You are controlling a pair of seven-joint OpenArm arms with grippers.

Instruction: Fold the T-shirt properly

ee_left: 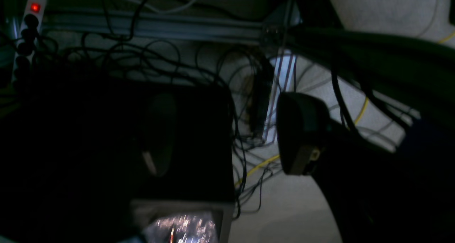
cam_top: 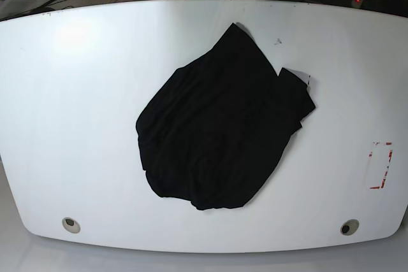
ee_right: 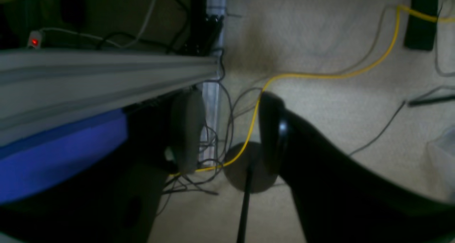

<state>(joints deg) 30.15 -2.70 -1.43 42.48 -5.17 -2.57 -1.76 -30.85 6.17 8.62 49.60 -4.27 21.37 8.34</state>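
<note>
The crumpled black cloth T-shirt (cam_top: 220, 125) lies mid-table, long axis near-left to far-right; both grippers hang part open, empty, off-table.

Large black soft cloth T-shirt (cam_top: 220, 125) lies crumpled in a loose heap on the white table, roughly centre, slightly toward the far side. Not folded, not spread flat. Outline irregular: a pointed corner reaches toward the far edge, a rounded bulk sags toward the near edge. One flap, likely a sleeve, sticks out on the right of the base view, with a tiny pale speck at its outer corner. Shallow wrinkles across the surface. No print visible.
</note>
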